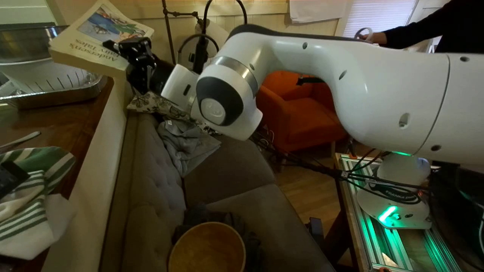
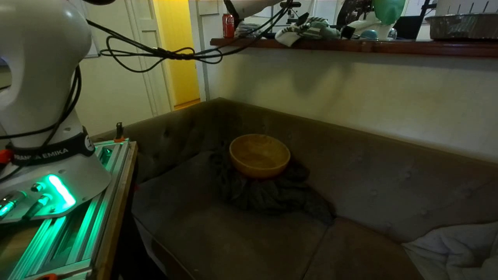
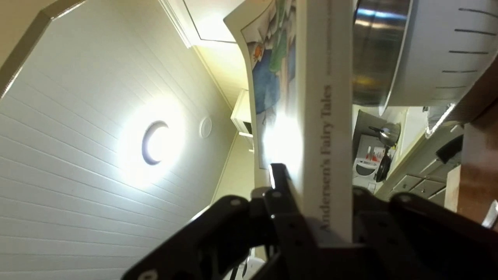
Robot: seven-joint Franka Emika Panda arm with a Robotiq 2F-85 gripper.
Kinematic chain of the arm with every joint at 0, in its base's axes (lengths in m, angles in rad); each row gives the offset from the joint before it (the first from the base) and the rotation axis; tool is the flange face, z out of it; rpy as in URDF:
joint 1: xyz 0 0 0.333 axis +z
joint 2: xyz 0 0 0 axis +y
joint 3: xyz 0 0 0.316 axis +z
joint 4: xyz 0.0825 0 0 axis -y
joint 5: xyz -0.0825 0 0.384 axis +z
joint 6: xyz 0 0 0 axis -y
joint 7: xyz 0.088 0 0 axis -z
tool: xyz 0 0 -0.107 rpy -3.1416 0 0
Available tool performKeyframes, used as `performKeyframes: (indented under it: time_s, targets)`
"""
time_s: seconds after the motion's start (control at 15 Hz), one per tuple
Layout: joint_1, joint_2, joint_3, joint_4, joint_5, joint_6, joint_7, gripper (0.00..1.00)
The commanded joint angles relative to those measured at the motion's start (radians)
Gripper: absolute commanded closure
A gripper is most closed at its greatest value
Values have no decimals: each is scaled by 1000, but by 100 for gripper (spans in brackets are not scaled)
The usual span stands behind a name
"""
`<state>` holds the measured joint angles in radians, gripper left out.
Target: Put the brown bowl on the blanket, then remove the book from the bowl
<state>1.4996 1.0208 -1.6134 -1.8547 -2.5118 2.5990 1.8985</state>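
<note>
The brown bowl rests on the blanket, a dark, lumpy heap on the sofa seat; nothing shows inside it. High above the sofa back, beside the wooden counter, my gripper is shut on the book, a thick cream paperback with a picture on its cover. In the wrist view the book's spine stands between the fingers. One finger lies along the cover; the opposite fingertip is hidden behind the book. The book is tilted and well away from the bowl.
On the counter, close to the book, stand a foil tray, a white slotted container and a metal pot. A striped cloth lies nearer. The sofa holds a grey cloth and a floral pillow.
</note>
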Motion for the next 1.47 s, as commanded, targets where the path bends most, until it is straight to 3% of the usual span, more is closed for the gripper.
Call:
performKeyframes:
  time_s: [0.0, 0.27, 0.33, 0.8, 1.07, 1.4]
  targets:
    - [-22, -14, -4, 21, 0, 3, -24, 76]
    - [-69, -133, 20, 55, 0, -6, -131, 76]
    - [-69, -146, 24, 56, 0, -7, -142, 94]
    - [-178, -220, 176, 271, 0, 136, -142, 94]
    - [-293, -267, 286, 400, 0, 209, -109, 94]
    - [-555, -359, 522, 571, 0, 353, -117, 94]
